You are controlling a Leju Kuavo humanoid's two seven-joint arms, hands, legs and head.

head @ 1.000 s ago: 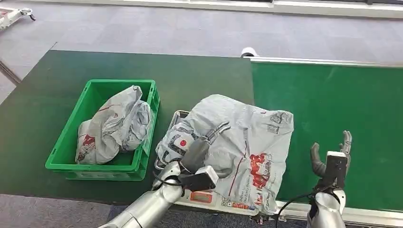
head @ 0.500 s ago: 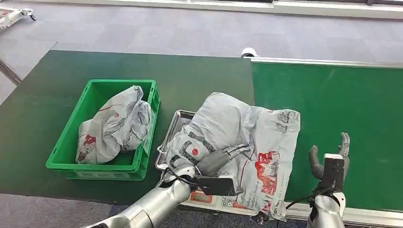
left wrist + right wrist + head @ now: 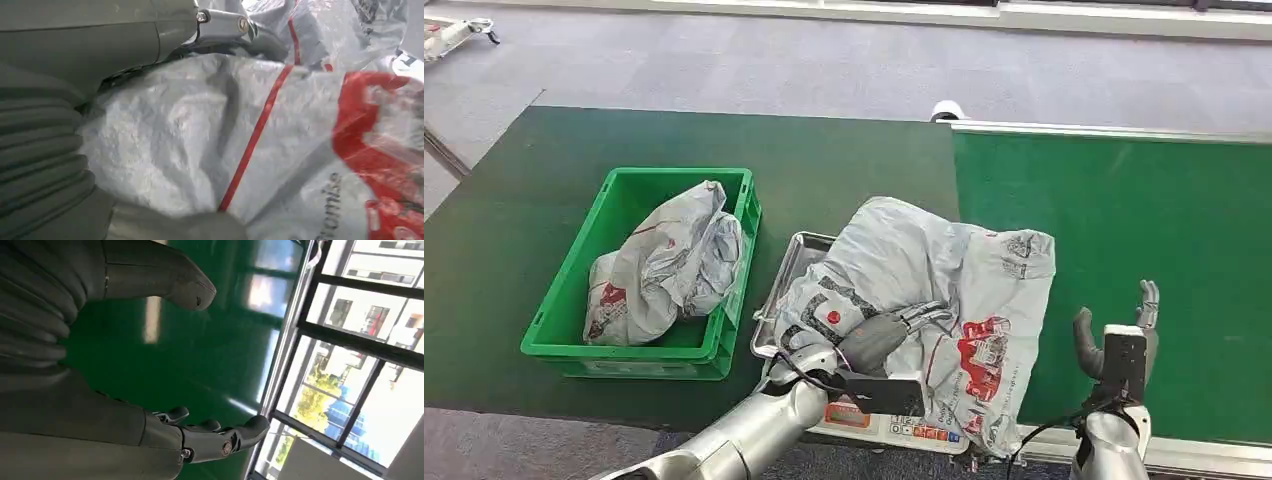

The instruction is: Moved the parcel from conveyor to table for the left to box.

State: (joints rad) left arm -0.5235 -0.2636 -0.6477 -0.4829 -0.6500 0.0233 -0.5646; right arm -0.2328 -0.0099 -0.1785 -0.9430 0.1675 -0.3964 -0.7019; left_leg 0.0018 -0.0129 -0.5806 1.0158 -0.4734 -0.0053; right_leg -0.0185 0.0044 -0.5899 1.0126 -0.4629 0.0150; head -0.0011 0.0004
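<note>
Grey crinkled plastic parcel bag [image 3: 924, 300] sprawls across the metal tray [image 3: 786, 268] and conveyor edge; soft, slippery. My left hand [image 3: 879, 335] presses into a fold; right hand [image 3: 1114, 340] open, empty.

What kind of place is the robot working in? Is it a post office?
Probably a parcel-sorting station, maybe a test one. A green conveyor belt runs beside a table, grey mail bags lie about, one parcel under the left hand, another in a green crate.
</note>
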